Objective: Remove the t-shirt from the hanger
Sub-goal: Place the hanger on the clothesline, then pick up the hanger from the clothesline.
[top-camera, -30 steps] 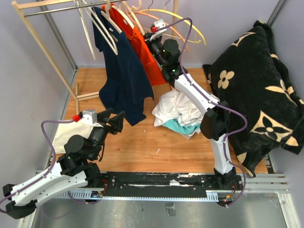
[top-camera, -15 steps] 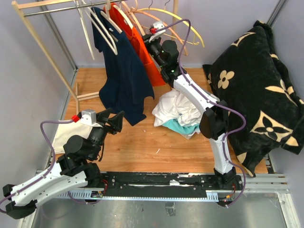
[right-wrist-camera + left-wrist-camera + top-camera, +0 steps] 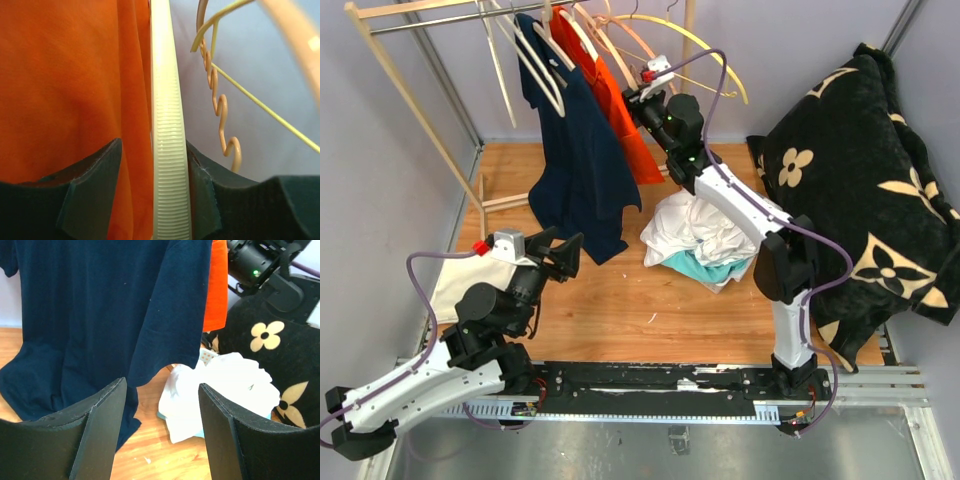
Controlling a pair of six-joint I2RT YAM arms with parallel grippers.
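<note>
An orange t-shirt hangs on a white ribbed hanger on the wooden rack, beside a navy t-shirt. My right gripper is up at the orange shirt's right side. In the right wrist view the right gripper is open and straddles the hanger arm and a fold of orange cloth; the hanger touches the right finger. My left gripper is above the table, open and empty, and faces the navy shirt in the left wrist view.
A pile of white and teal clothes lies mid-table. A black flowered blanket fills the right side. Empty peach and yellow hangers hang behind the right gripper. A white cloth lies at the left.
My right gripper has moved down and slightly right along the orange shirt's hanger, and the orange shirt has shifted with it. The left arm has not moved.
</note>
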